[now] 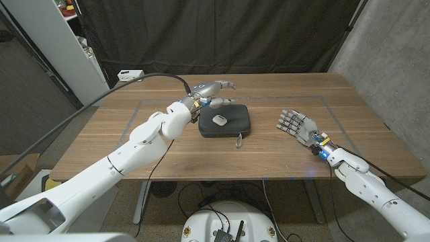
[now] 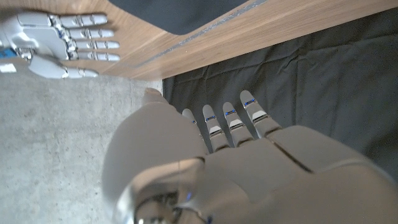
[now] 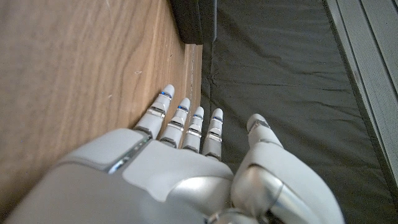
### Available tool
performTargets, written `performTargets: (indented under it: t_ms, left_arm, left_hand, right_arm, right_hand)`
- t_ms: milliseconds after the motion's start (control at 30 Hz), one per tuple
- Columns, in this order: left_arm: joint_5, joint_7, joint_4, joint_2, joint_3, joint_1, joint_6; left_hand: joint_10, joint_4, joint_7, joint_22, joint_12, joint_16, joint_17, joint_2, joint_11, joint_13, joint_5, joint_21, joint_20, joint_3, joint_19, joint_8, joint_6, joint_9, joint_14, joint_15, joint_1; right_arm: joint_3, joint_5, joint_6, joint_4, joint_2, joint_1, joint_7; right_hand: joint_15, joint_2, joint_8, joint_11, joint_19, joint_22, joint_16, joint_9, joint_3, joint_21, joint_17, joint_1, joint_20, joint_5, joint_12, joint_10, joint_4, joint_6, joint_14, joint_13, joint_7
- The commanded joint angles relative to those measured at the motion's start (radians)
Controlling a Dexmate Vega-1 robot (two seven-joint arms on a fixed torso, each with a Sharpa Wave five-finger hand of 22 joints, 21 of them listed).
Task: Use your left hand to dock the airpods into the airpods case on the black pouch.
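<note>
Left hand (image 1: 213, 93) raised over far edge of black pouch (image 1: 225, 122), fingers spread, holding nothing visible. White AirPods case (image 1: 219, 119) sits on pouch near table (image 1: 101, 141) centre. AirPods themselves too small to tell. Right hand (image 1: 297, 126) near table's right side, fingers apart, empty.

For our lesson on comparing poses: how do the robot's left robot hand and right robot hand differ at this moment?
1. The left robot hand is at the far edge of the black pouch; the right robot hand is over bare table, apart from the pouch.
2. The left arm stretches far across the table; the right arm reaches about halfway across.

Both have their fingers spread and seem to hold nothing.
</note>
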Motion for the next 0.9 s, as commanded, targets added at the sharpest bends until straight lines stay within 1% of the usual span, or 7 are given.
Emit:
performTargets:
  t_ms: [33, 100, 133, 233, 433, 733, 900]
  left_arm:
    - [-0.358, 0.171, 0.192, -0.089, -0.112, 0.021, -0.267]
    - [-0.392, 0.177, 0.216, -0.090, -0.116, 0.017, -0.305]
    - [-0.461, 0.171, 0.260, -0.103, -0.133, 0.015, -0.359]
    - [-0.568, 0.159, 0.333, -0.124, -0.150, 0.010, -0.454]
    - [-0.691, 0.124, 0.418, -0.130, -0.165, 0.003, -0.568]
    - [-0.808, 0.083, 0.474, -0.139, -0.170, 0.009, -0.636]
    - [-0.872, 0.049, 0.532, -0.165, -0.165, -0.005, -0.681]
  left_hand:
    - [0.031, 0.009, 0.024, -0.003, 0.008, 0.011, -0.005, 0.001, 0.004, -0.008, 0.000, 0.023, -0.023, 0.013, 0.050, -0.014, 0.021, -0.023, 0.038, -0.050, -0.027]
    - [0.043, 0.008, 0.031, -0.005, 0.010, 0.013, -0.008, 0.002, 0.006, -0.012, 0.000, 0.031, -0.034, 0.022, 0.073, -0.021, 0.031, -0.035, 0.056, -0.054, -0.034]
    - [0.048, 0.007, 0.032, -0.005, 0.012, 0.015, -0.009, 0.002, 0.005, -0.013, 0.000, 0.033, -0.036, 0.025, 0.080, -0.023, 0.033, -0.038, 0.064, -0.056, -0.036]
    - [0.063, 0.007, 0.039, -0.007, 0.014, 0.022, -0.013, 0.001, 0.009, -0.018, 0.000, 0.040, -0.043, 0.035, 0.099, -0.033, 0.037, -0.051, 0.095, -0.061, -0.044]
    - [0.090, 0.009, 0.061, -0.008, 0.021, 0.025, -0.017, 0.001, 0.010, -0.025, -0.002, 0.044, -0.050, 0.045, 0.110, -0.040, 0.053, -0.066, 0.119, -0.062, -0.060]
    - [0.102, 0.010, 0.076, -0.009, 0.021, 0.023, -0.020, 0.001, 0.014, -0.031, -0.003, 0.045, -0.050, 0.054, 0.115, -0.039, 0.084, -0.080, 0.129, -0.059, -0.075]
    - [0.103, 0.010, 0.079, -0.009, 0.020, 0.021, -0.021, 0.001, 0.012, -0.033, -0.004, 0.044, -0.047, 0.058, 0.112, -0.041, 0.093, -0.086, 0.131, -0.058, -0.083]
  right_arm:
    - [-0.022, -0.073, 0.006, -0.054, 0.008, 0.071, -0.123]
    - [-0.026, -0.080, 0.007, -0.058, 0.011, 0.076, -0.138]
    - [-0.033, -0.095, 0.011, -0.057, 0.018, 0.089, -0.154]
    - [-0.046, -0.118, 0.022, -0.052, 0.032, 0.108, -0.181]
    - [-0.072, -0.162, 0.048, -0.043, 0.057, 0.134, -0.222]
    - [-0.101, -0.194, 0.048, -0.076, 0.079, 0.126, -0.289]
    - [-0.121, -0.213, 0.049, -0.058, 0.100, 0.162, -0.298]
  right_hand:
    - [-0.071, 0.000, 0.001, -0.002, 0.008, 0.004, 0.003, 0.000, 0.002, 0.006, 0.003, 0.008, -0.004, 0.002, 0.001, 0.005, -0.002, 0.005, 0.003, 0.002, -0.002]
    - [-0.073, 0.000, 0.000, -0.001, 0.008, 0.003, 0.003, 0.000, 0.002, 0.006, 0.003, 0.007, -0.007, 0.002, 0.001, 0.005, -0.002, 0.004, 0.003, 0.002, -0.001]
    - [-0.073, 0.000, 0.000, -0.002, 0.008, 0.003, 0.003, 0.000, 0.002, 0.006, 0.003, 0.007, -0.008, 0.002, 0.001, 0.005, -0.002, 0.005, 0.003, 0.002, -0.001]
    - [-0.073, 0.000, 0.001, -0.007, 0.009, 0.003, 0.003, 0.000, 0.003, 0.006, 0.003, 0.009, -0.010, 0.002, 0.001, 0.005, -0.003, 0.005, 0.003, 0.002, 0.000]
    - [-0.074, -0.001, 0.000, -0.004, 0.009, 0.003, 0.002, 0.000, 0.003, 0.006, 0.003, 0.009, -0.013, 0.002, 0.000, 0.003, -0.003, 0.005, 0.000, 0.002, 0.000]
    - [-0.074, 0.000, 0.000, -0.007, 0.010, 0.003, 0.002, 0.000, 0.004, 0.006, 0.003, 0.010, -0.013, 0.002, 0.000, 0.001, -0.003, 0.004, -0.001, 0.002, 0.000]
    - [-0.075, 0.000, 0.000, -0.003, 0.010, 0.003, 0.002, 0.000, 0.005, 0.006, 0.003, 0.011, -0.013, 0.002, 0.000, 0.001, -0.004, 0.005, -0.001, 0.002, 0.001]
